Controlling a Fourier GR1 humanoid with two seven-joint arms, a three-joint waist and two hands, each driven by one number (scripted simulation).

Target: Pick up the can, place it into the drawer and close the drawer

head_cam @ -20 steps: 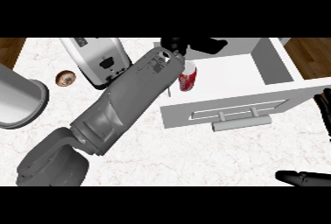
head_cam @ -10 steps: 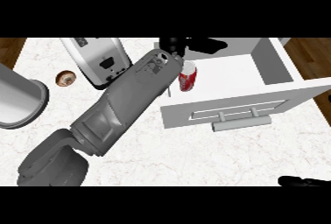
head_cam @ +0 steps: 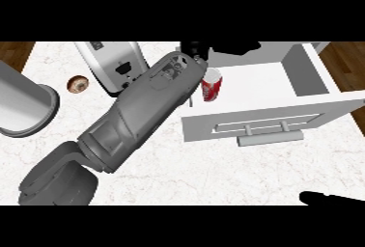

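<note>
Fig.: R hand [head_cam: 331,198] sunk lower vs. 1 s ago, now a sliver at btm-right edge, state can't tell | L hand [head_cam: 231,47] at top edge, just beyond can [head_cam: 212,86], open/closed can't tell | can inside open drawer [head_cam: 306,72], view-left side.

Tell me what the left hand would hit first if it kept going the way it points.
Probably the right wall of the open drawer: the left hand points rightward across the drawer's far end. Height is unclear, so it might pass above the wall.
</note>
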